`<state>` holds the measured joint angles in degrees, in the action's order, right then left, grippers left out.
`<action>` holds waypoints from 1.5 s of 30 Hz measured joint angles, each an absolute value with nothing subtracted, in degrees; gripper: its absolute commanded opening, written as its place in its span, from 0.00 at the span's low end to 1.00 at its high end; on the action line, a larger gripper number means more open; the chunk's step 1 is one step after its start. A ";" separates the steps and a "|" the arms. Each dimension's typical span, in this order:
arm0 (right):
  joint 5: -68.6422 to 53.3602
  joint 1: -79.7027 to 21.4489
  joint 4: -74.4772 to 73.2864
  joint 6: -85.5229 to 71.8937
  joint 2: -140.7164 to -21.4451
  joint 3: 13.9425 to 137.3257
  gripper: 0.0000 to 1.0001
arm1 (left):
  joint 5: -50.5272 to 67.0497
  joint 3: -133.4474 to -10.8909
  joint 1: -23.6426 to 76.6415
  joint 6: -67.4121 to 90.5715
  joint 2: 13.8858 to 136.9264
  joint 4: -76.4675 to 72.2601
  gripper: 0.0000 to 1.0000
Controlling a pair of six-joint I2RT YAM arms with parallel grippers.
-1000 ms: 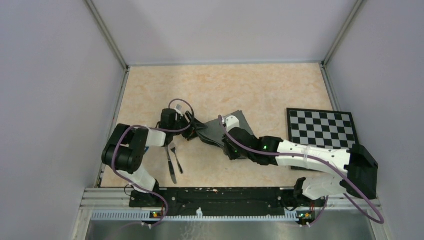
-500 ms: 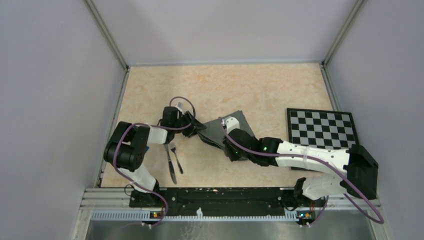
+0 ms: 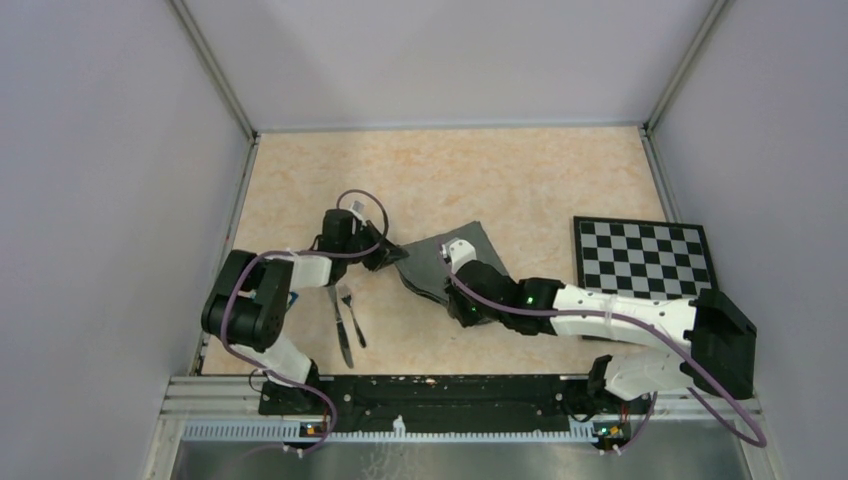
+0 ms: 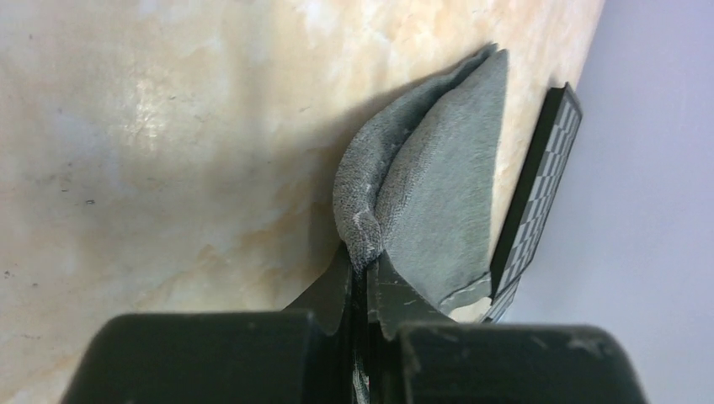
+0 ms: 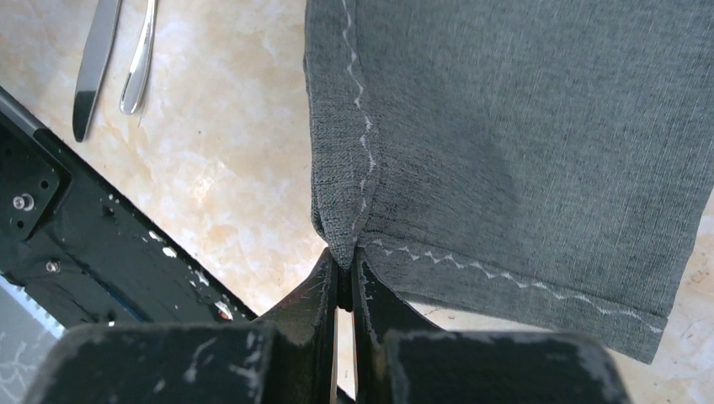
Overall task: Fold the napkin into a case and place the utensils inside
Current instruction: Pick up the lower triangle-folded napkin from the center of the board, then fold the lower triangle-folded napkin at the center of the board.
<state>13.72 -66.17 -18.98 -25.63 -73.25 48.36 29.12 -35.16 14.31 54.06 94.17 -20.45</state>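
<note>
Two grips: left gripper (image 4: 360, 268) and right gripper (image 5: 343, 263) each clamp the napkin (image 5: 522, 126).

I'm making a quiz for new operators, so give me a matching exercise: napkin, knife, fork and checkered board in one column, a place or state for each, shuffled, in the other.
1 napkin
2 knife
3 fork
4 checkered board

A flat on the table's right side
B dark grey, pinched in the jaws of both arms
C longer silver piece lying by the left arm
D shorter silver piece, just right of the longer one

Pairs: 1-B, 2-C, 3-D, 4-A
</note>
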 measured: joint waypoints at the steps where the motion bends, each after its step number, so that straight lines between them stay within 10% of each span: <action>1: 13.34 -66.17 -18.92 -25.47 -73.25 48.16 0.00 | 29.10 -35.51 14.17 54.06 93.51 -19.77 0.00; 29: 7.92 -66.61 -13.98 -24.97 -73.93 46.06 0.00 | 26.68 -40.93 12.78 52.01 85.91 -6.57 0.00; 45: -11.49 -52.84 10.26 -38.87 -72.84 26.92 0.00 | 1.48 -64.49 24.60 57.36 97.06 24.88 0.00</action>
<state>-11.49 -52.84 10.26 -38.87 -72.84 26.92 1.48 -64.49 24.60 57.36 97.06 24.88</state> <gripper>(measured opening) 0.033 0.026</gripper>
